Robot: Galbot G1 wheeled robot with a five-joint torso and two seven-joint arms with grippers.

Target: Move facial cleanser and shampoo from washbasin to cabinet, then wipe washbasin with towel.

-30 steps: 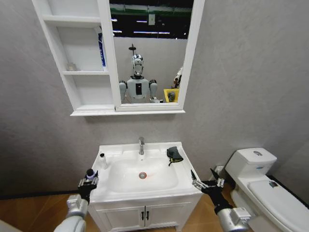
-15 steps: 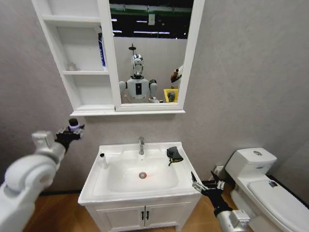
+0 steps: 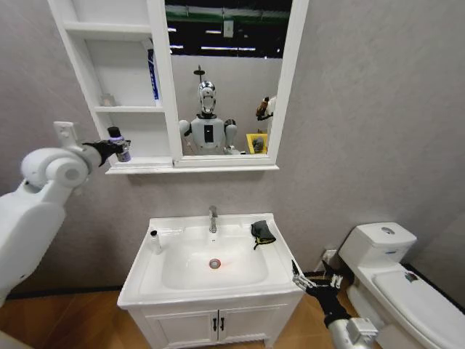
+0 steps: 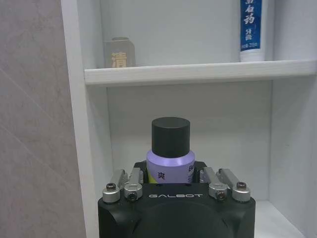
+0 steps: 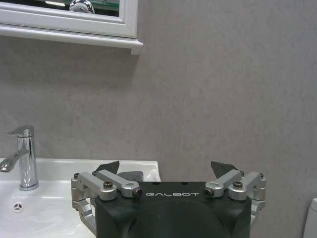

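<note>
My left gripper (image 3: 115,148) is shut on a small lilac bottle (image 3: 120,150) with a black cap, held upright in front of the lowest compartment of the white cabinet (image 3: 125,110). In the left wrist view the bottle (image 4: 171,163) stands between the fingers of the left gripper (image 4: 171,187), with the cabinet's shelf (image 4: 198,73) above it. A slim white container (image 3: 155,241) with a dark cap stands on the left rim of the washbasin (image 3: 138,280). The black-grey towel (image 3: 262,233) lies on the basin's back right rim. My right gripper (image 3: 314,278) (image 5: 165,168) hangs open by the basin's front right corner.
A chrome tap (image 3: 212,218) (image 5: 24,156) stands behind the bowl. A blue-and-white tube (image 3: 153,76) (image 4: 251,29) and a small jar (image 3: 107,100) (image 4: 120,52) occupy the cabinet's middle shelf. The mirror (image 3: 225,73) adjoins the cabinet. A white toilet (image 3: 385,269) stands right of the basin.
My left arm has lifted the lilac bottle from beside the basin's front left corner up to the cabinet's lowest compartment. The right gripper has stayed in place.
</note>
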